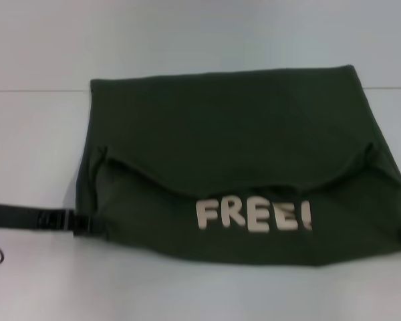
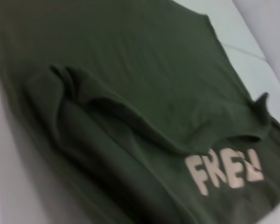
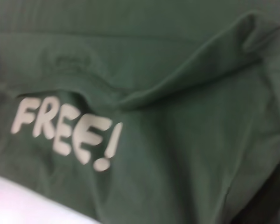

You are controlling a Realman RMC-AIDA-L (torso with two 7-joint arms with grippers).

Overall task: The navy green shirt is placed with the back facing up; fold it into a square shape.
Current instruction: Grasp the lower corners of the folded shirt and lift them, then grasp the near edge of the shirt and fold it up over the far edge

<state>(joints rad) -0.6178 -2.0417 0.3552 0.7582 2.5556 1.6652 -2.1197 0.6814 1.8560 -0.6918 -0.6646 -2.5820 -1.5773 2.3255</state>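
Reaching in low from the robot's left, the left gripper [image 1: 87,224] lay flat on the white table [image 1: 33,147] with its tip touching the near-left edge of the navy green shirt [image 1: 240,134]; its fingers were clenched on the hem. The right gripper could not be made out in any view, only a dark shape at the shirt's near-right corner that I could not identify.

The shirt was already a broad folded block, roughly rectangular, lying in the middle of the table with its left edge at the left gripper. A folded-over layer covered its far part and ended in a sagging, curved edge, and below that edge the pale "FREE!" print [image 1: 254,215] was exposed on the near band.

Judging from this, the step in hand was tidying or finishing the fold. Doing it well would have meant pulling both near corners evenly, keeping the loose edge straight, and smoothing the bunched ridges at the sides.
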